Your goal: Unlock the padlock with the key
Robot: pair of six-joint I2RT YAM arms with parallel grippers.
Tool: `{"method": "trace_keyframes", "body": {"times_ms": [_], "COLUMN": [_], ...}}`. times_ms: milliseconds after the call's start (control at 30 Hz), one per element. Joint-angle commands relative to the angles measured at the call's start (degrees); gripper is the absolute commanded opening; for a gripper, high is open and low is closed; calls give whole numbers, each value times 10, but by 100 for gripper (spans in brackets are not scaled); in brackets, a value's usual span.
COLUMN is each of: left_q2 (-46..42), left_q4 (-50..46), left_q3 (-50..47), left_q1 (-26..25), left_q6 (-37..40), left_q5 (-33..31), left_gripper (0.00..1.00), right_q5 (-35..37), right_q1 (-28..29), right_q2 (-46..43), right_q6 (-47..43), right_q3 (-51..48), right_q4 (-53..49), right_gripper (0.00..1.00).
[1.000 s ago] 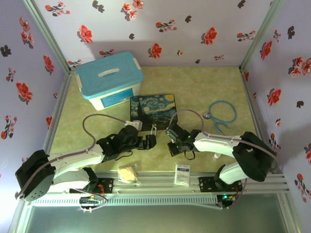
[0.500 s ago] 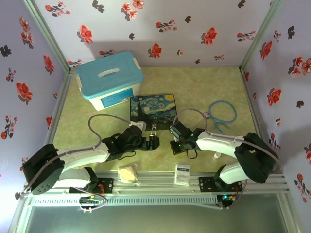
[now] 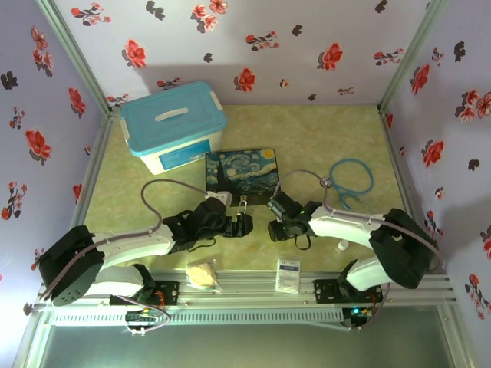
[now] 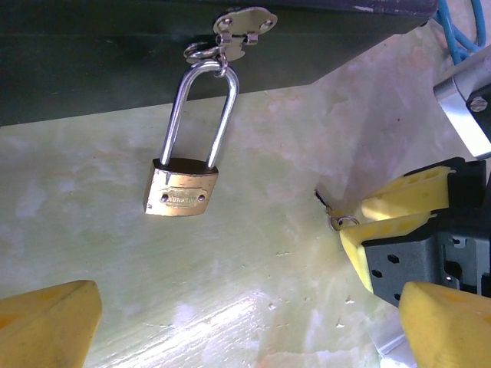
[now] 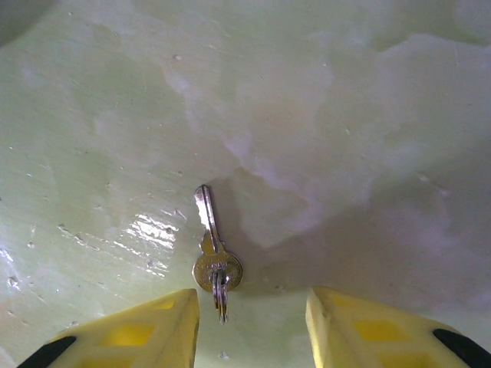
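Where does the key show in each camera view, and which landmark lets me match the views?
Top external: too small to make out, by the right tool tip.
Left wrist: key right of centre, beside the right tool's yellow fingers.
Right wrist: lower centre-left, flat on the table ahead of the fingers.
Shared landmark: those yellow fingers.

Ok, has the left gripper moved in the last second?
Yes. Against the Starry Night tin, the left gripper has shifted right, to just in front of the padlock on the tin's near edge.
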Motion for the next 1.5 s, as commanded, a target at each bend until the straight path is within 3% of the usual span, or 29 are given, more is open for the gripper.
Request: {"method": "trace_keyframes", "body": {"times_ms": [0, 333, 533, 733, 967, 1167, 1467], "left_q2": [8, 11, -29, -65, -61, -64, -48], "left_q4": [6, 5, 17, 4, 13, 12, 18], "left_q3": [14, 13, -14, -27, -34, -33, -28], "left_q1": [-3, -4, -4, -3, -3, -3, -3], "left_q6": [11, 8, -8, -8, -19, -21, -18], "left_q5": [1, 1, -36, -53, -53, -53, -57], "left_gripper": [100, 100, 100, 100, 100, 100, 100], "right_q5": [-4, -27, 10, 56, 56, 78, 71], "right_q1": [-3, 5, 14, 28, 36, 59, 64], "right_q2": [20, -7, -1, 38, 51, 31, 47], "right_q6": [-14, 3, 6, -3, 1, 18, 13], "right_q3": [17, 3, 11, 32, 25, 18, 17], "right_q4": [31, 60, 55, 18, 13, -46, -23], "right_gripper": [42, 44, 45, 40, 32, 32, 25]}}
